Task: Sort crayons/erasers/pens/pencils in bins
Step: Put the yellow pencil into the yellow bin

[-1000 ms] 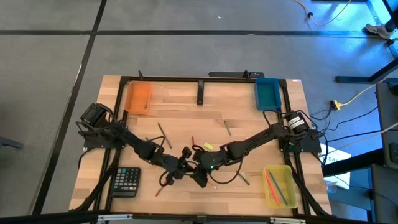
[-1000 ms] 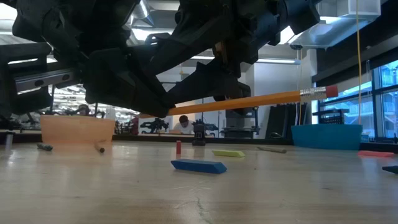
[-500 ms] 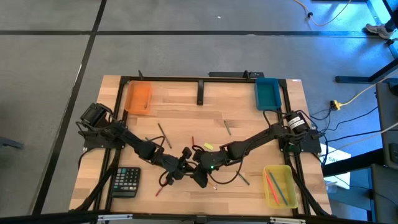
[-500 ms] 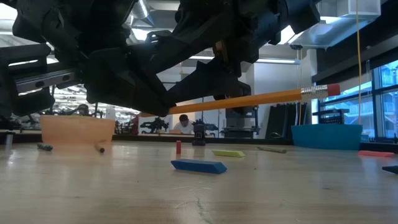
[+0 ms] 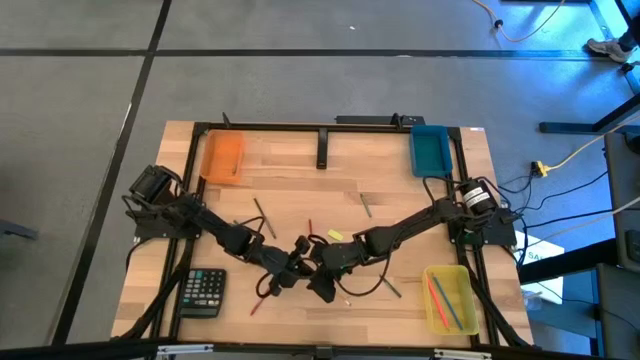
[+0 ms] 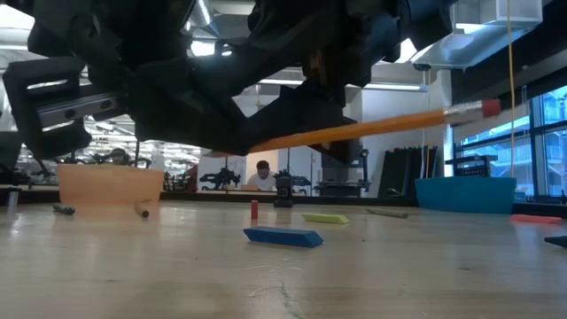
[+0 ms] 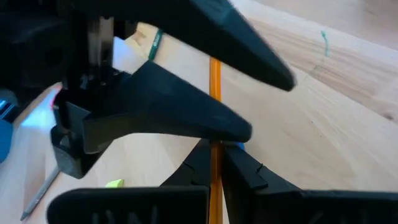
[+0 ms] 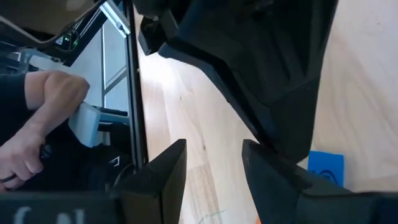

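Both grippers meet over the front-centre of the counter [image 5: 300,190]. A yellow pencil [image 6: 372,127] with a pink eraser tip hangs in the air, tilted slightly, eraser end high, well above the wood. The left gripper [image 7: 214,158] is clenched on the pencil — in its wrist view the shaft runs straight between the two fingers [image 7: 245,168], pinched near one end, most of the length sticking out beyond them. The right gripper [image 8: 214,165] sits just beside it with fingers spread and nothing between them; looks like a handover setup, though the low view is too crowded with dark arm parts to be sure.

Handling: the pencil is light, stiff and thin, with a smooth painted shaft — it could pivot or slip in a pinch near the end. Better hold is mid-shaft, fingers square across it.

Below on the counter lie a blue eraser [image 6: 283,237], a yellow eraser [image 6: 326,218] and a short red crayon [image 6: 254,209] standing upright. The orange bin [image 5: 223,156] and teal bin [image 5: 430,150] sit at the far corners, the yellow bin [image 5: 450,297] at front right, already holding a few long sticks.
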